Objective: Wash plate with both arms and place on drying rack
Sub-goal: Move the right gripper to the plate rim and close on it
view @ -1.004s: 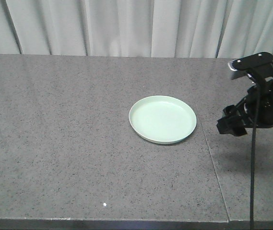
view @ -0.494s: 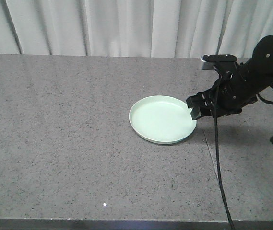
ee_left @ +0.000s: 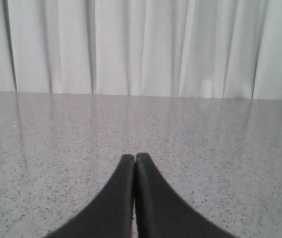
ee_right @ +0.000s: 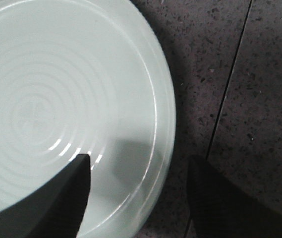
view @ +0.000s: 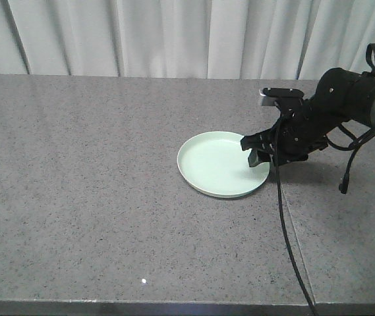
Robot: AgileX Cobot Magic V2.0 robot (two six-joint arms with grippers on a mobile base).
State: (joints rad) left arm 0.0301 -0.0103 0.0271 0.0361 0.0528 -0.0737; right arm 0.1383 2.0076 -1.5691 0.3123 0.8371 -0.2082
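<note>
One finger of the right tool (ee_right: 140,161) hangs over the plate (view: 220,164), its mate outside the rim, spread wide. The plate lies flat mid-worktop (view: 75,197); a shallow bite could skid it away. The left tool (ee_left: 134,161) is pressed together, well apart.

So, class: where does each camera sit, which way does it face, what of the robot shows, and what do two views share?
Exterior front: raised before the counter, facing the curtain; shows the right gripper at the plate.
Left wrist: low over the counter, facing the curtain; shows the shut left gripper.
Right wrist: down onto the plate's rim; open fingers straddle it.
Shared: exterior and right wrist both show plate and seam.
</note>
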